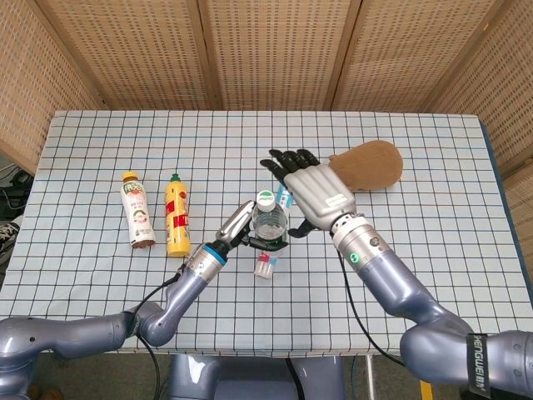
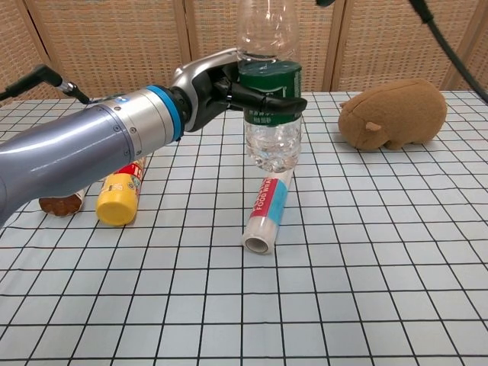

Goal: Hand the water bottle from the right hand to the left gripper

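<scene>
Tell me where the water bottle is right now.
The water bottle is upright above the table's middle, gripped by the left hand, over the lying food-wrap roll; the right hand hovers open beside it.

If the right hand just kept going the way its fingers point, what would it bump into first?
The right hand is open, fingers aimed toward the table's far side. Nothing seems to lie in that line, only checkered tablecloth; the brown plush toy sits off to its side. Depth is hard to judge.

Count of things on and above the checked table (image 1: 433,250)

1 water bottle (image 2: 271,114), 2 drink bottles (image 1: 138,210) (image 1: 176,215), 1 film roll (image 2: 267,213), 1 plush toy (image 2: 393,113), 2 hands (image 1: 243,227) (image 1: 312,187).
</scene>
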Controlling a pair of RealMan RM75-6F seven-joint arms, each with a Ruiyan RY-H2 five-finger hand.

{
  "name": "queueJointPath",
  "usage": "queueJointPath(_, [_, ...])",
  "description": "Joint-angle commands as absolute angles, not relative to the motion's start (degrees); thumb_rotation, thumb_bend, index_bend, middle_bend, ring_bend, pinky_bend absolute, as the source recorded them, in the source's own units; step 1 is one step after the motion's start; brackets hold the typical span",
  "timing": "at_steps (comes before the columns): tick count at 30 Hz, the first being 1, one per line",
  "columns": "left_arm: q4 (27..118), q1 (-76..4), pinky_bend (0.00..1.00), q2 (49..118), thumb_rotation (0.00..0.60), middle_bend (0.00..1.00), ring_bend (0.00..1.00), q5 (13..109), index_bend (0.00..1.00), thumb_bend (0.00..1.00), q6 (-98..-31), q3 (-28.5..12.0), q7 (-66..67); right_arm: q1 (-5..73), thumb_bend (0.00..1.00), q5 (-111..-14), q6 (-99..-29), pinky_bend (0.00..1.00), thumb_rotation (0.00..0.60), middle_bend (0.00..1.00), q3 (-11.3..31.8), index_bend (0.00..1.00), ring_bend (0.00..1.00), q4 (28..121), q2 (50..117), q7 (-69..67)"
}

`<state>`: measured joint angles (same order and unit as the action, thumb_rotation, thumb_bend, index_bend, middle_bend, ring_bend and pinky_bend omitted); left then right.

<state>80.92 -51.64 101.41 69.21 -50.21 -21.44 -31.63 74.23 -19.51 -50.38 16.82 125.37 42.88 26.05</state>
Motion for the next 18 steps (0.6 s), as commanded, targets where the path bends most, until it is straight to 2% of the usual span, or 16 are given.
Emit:
queueJointPath(1, [81.11, -51.20, 0.46, 100.88, 0.600, 0.63, 0.56, 69.75, 0.80, 0.29, -50.54, -21.05, -31.60, 68.16, 0.00, -26.58, -54.67, 0.00, 0.600, 0.00, 15.80, 0.00, 0.00, 125.74, 37.78, 24.76])
queueJointPath(4, [81.41, -50.50, 0.46, 100.07, 0.600, 0.63, 0.56, 70.49, 0.80, 0.29, -51.00, -20.57, -31.99, 60.23, 0.00, -36.63, -59.54, 0.00, 0.600, 0.00, 14.13, 0.00, 0.00, 122.71, 35.98, 20.66])
queueJointPath(8, [82.02, -49.41, 0.46, 98.72, 0.600, 0.63, 0.56, 71.60, 0.80, 0.30, -51.66, -19.76, -32.67, 49.20, 0.00, -50.80, -65.51, 0.00, 0.600, 0.00, 9.87, 0.00, 0.00, 113.45, 38.47, 12.86])
queueJointPath(14, [83.27, -48.12, 0.46, 97.02, 0.600, 0.63, 0.56, 73.22, 0.80, 0.31, -52.29, -18.31, -33.25, 37.71, 0.00, -62.88, -68.89, 0.00, 0.600, 0.00, 2.82, 0.00, 0.00, 99.25, 48.09, 4.44])
queueJointPath(18, [83.68, -47.68, 0.46, 96.49, 0.600, 0.63, 0.56, 73.73, 0.80, 0.31, -52.58, -17.72, -33.05, 33.60, 0.00, -67.24, -70.78, 0.00, 0.600, 0.00, 0.06, 0.00, 0.00, 93.16, 54.38, 4.32])
